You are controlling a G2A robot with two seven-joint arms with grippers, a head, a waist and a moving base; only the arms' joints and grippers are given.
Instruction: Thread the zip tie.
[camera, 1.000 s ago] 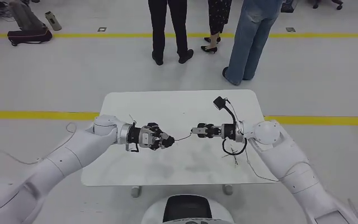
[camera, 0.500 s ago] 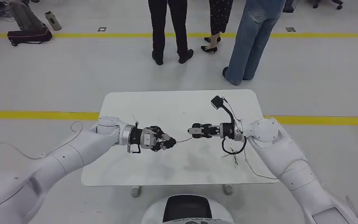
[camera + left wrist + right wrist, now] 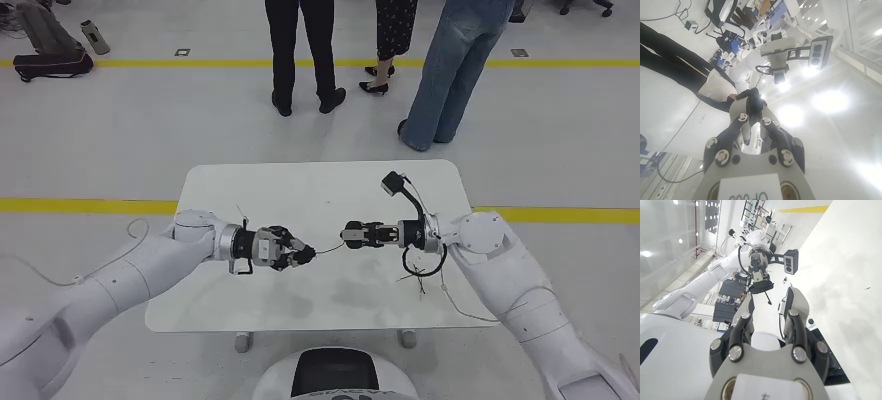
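Observation:
A thin black zip tie (image 3: 326, 246) hangs in the air over the white table (image 3: 300, 190), between the two grippers. My left gripper (image 3: 300, 252) is shut on one end of it; in the left wrist view its fingers (image 3: 753, 98) meet on a dark bit. The right wrist view shows the tie (image 3: 767, 295) sticking out of the left gripper (image 3: 761, 287), small head (image 3: 769, 303) outermost. My right gripper (image 3: 772, 293) faces it, open, with a wide gap between the fingers. From above, the right gripper (image 3: 345, 238) is level with the tie's free end, and I cannot tell if they touch.
Both grippers hover over the middle of the table, near its front half. A black cable loop (image 3: 420, 268) hangs from the right wrist over the table's right side. A tiny dark scrap (image 3: 866, 288) lies on the tabletop.
The left gripper has crept a little to the right with the tie. The right gripper came slightly toward it, then eased back a touch. The gap stays small.

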